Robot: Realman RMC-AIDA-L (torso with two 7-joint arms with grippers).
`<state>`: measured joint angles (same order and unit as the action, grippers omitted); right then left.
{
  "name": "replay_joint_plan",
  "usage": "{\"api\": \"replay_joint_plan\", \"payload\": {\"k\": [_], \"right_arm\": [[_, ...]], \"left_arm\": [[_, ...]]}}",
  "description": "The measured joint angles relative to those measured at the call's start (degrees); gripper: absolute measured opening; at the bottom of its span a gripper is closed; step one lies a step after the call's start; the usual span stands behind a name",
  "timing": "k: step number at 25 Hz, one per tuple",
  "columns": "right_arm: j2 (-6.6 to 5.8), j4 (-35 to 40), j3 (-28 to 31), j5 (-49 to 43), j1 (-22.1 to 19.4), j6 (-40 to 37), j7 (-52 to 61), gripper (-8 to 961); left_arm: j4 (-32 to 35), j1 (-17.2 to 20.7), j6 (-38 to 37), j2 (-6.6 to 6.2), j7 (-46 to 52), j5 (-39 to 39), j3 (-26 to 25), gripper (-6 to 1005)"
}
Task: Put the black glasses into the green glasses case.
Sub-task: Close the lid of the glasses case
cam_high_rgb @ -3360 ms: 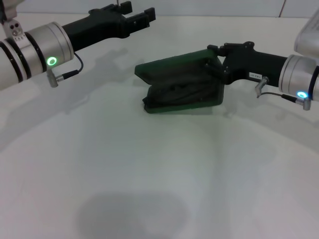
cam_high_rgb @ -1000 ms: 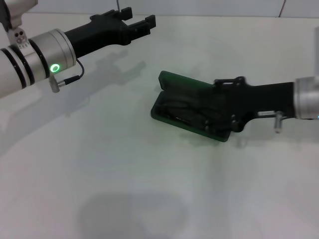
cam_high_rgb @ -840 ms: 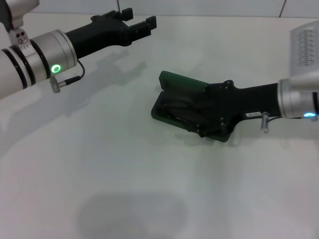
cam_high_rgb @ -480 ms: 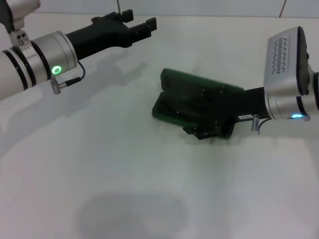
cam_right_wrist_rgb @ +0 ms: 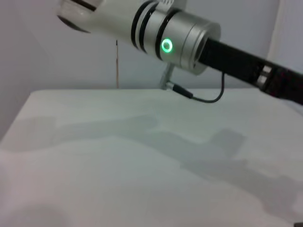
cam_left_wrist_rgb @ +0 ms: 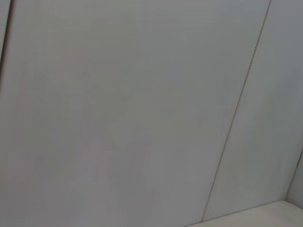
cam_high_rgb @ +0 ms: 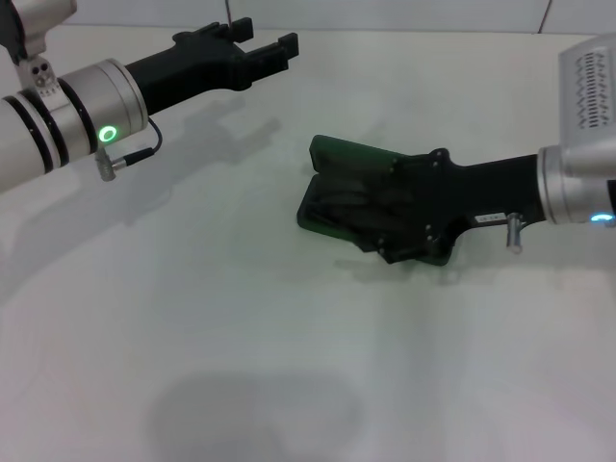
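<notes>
The green glasses case (cam_high_rgb: 332, 173) lies on the white table (cam_high_rgb: 289, 337) right of centre, with its lid open. My right gripper (cam_high_rgb: 383, 229) lies across the case's right half and covers most of it. The case's dark inside shows as a narrow strip at its left end. I cannot make out the black glasses there; they are hidden or lost against the dark lining. My left gripper (cam_high_rgb: 265, 40) is open and empty, held above the table's far left, well away from the case.
The right wrist view shows only my left arm (cam_right_wrist_rgb: 180, 42) above the bare table (cam_right_wrist_rgb: 118, 156). The left wrist view shows only a plain wall (cam_left_wrist_rgb: 142, 113). Nothing else stands on the table in the head view.
The case has turned. My right gripper moved from the lid's right edge to on top of the case. The left arm stayed.
</notes>
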<state>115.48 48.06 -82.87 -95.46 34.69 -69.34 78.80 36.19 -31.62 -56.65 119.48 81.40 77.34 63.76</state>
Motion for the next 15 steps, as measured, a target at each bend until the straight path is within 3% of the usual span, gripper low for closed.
{"api": "replay_joint_plan", "payload": {"k": [7, 11, 15], "right_arm": [[-0.12, 3.1, 3.2, -0.1, -2.6, -2.2, 0.1, 752], [-0.34, 6.2, 13.5, -0.1, -6.4, -6.8, 0.1, 752], [0.39, 5.3, 23.7, 3.0, -9.5, -4.7, -0.1, 752]], "left_arm": [[0.0, 0.0, 0.3, -0.25, 0.5, 0.8, 0.0, 789], [0.4, -0.1, 0.1, -0.67, 3.6, 3.9, 0.3, 788], [0.8, -2.1, -0.9, -0.83, 9.2, 10.6, 0.7, 788]]}}
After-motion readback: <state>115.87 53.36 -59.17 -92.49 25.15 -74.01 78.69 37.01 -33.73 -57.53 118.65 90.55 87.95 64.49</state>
